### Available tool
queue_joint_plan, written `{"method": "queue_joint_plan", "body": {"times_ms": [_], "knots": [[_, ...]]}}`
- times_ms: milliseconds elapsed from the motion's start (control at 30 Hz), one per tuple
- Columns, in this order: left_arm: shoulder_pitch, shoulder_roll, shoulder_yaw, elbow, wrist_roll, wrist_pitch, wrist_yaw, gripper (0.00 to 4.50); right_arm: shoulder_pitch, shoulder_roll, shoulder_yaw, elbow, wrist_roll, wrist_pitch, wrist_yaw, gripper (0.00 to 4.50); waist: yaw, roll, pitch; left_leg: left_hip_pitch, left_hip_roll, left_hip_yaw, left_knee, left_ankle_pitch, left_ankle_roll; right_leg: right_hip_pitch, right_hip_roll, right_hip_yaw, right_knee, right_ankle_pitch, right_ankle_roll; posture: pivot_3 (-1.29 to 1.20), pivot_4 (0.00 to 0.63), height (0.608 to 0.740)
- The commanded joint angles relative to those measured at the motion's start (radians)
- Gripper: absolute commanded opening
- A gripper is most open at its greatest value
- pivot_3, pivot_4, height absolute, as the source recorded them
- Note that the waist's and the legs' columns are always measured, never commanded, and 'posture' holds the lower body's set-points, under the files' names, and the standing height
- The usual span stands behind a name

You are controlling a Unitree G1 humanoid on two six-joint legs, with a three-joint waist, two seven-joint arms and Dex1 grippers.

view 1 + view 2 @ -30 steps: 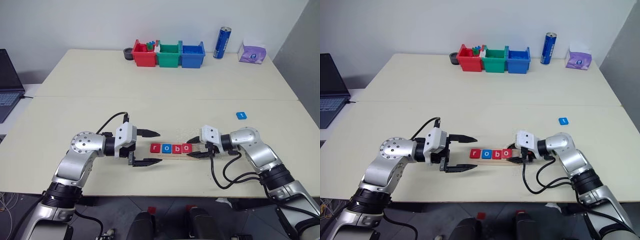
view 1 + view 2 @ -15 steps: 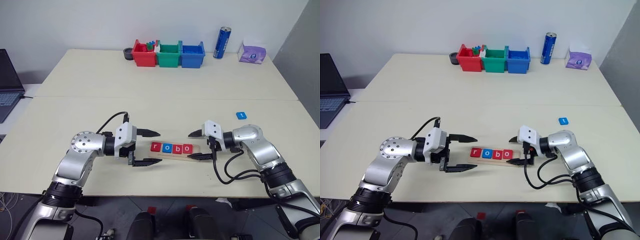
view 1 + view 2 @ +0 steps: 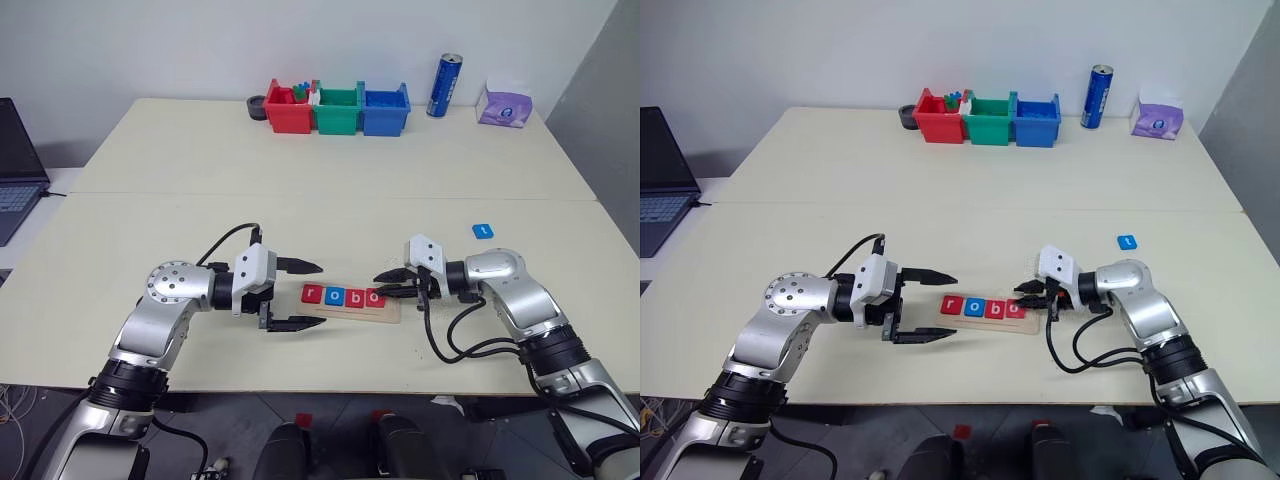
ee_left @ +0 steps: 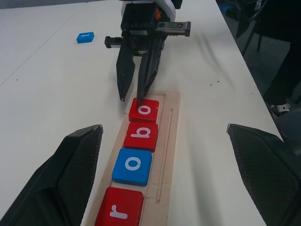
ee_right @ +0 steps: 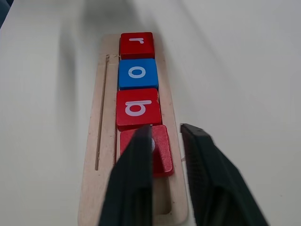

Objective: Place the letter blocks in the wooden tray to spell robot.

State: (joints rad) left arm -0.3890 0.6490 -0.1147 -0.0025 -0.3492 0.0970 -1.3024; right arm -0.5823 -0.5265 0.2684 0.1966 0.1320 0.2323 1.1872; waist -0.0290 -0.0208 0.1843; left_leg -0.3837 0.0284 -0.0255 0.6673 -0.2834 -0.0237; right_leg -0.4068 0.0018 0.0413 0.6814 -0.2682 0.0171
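The wooden tray [image 3: 352,306] lay flat on the table [image 3: 300,210], near its front edge, between the two grippers. Four letter blocks sat in a row inside the tray: a red "r" block [image 4: 119,212] at the tray's left end, then a blue "o" block [image 4: 133,166], a red "b" block [image 4: 141,136] and a red "o" block [image 4: 144,110]. The blocks touched or nearly touched one another. The tray's right end beyond the red "o" block was unfilled. The fifth tile, a blue block [image 3: 483,231], lay on the table well apart from the tray, to its right and farther back.

The right gripper [image 3: 389,284] was at the tray's right end. Its two black fingers were drawn close together, with only a narrow gap between the tips, and gripped nothing. One fingertip [image 4: 139,96] met the outer edge of the red "o" block; the other hung just beside the tray's edge.

The left gripper [image 3: 305,295] was just off the tray's left end, its fingers spread wide and empty, clear of the tray.

Behind the tray, along the table's far edge, stood a red bin [image 3: 289,108], a green bin [image 3: 338,110] and a blue bin [image 3: 385,110] side by side. A blue can [image 3: 445,86] stood to their right, with a purple tissue pack [image 3: 505,106] beyond it. A laptop [image 3: 17,170] sat far to the tray's left.
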Motion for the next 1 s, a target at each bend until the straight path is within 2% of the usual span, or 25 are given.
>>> {"method": "queue_joint_plan", "body": {"times_ms": [33, 400, 1000], "knots": [[-0.014, 0.004, 0.009, -0.022, -0.005, -0.013, -0.002, 4.5, -0.021, 0.012, -0.008, -0.005, -0.007, -0.029, -0.02, 0.01, 0.0, 0.0, 0.0, 0.0, 0.0, 0.0, 0.0, 0.0, 0.0, 0.0, 0.0, 0.0, 0.0, 0.0, 0.0, 0.0, 0.15, 0.74], [-0.008, 0.009, 0.012, -0.031, -0.005, -0.009, 0.004, 4.5, -0.022, 0.033, 0.012, 0.039, -0.057, -0.095, -0.048, 0.01, 0.0, 0.0, 0.0, 0.0, 0.0, 0.0, 0.0, 0.0, 0.0, 0.0, 0.0, 0.0, 0.0, 0.0, 0.0, 0.0, 0.15, 0.74], [-0.019, 0.004, 0.009, -0.022, -0.001, -0.012, 0.008, 4.5, -0.011, 0.018, 0.02, 0.021, -0.065, -0.123, -0.014, 0.01, 0.0, 0.0, 0.0, 0.0, 0.0, 0.0, 0.0, 0.0, 0.0, 0.0, 0.0, 0.0, 0.0, 0.0, 0.0, 0.0, 0.15, 0.74]]}}
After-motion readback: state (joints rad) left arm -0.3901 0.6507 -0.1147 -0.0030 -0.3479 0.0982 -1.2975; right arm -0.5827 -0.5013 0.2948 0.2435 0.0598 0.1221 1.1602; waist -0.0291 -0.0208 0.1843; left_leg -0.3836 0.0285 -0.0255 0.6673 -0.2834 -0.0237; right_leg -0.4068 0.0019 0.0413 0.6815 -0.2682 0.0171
